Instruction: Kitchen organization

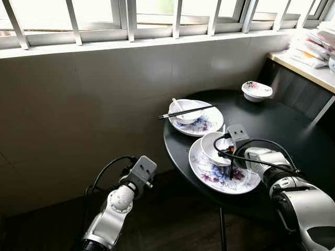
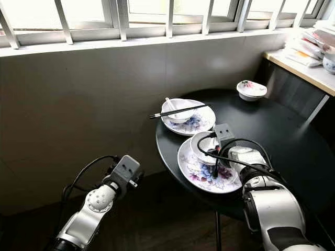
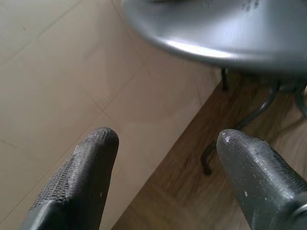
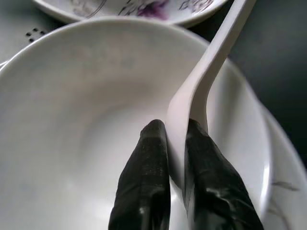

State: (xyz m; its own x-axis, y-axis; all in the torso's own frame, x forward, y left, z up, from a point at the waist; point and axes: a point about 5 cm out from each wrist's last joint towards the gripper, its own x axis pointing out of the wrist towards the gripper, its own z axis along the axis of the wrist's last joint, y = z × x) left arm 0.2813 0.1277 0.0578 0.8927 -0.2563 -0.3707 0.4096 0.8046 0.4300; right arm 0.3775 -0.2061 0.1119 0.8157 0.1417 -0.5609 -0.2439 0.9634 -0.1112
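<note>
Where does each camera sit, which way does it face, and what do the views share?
Left eye, right eye: on the head, looking down at the round black table; both arms show.
Left wrist: along the open left gripper, held beside the table, toward floor and wall.
Right wrist: along the right gripper, shut on a white spoon over a white bowl.
Shared: eyes and right wrist show that bowl.

White spoon inside white bowl

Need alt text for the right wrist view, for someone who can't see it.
The right gripper has its two black fingers closed on a white spoon inside a white bowl. The spoon's handle rises past the bowl's rim. A floral plate lies beyond the bowl on the dark table.
</note>
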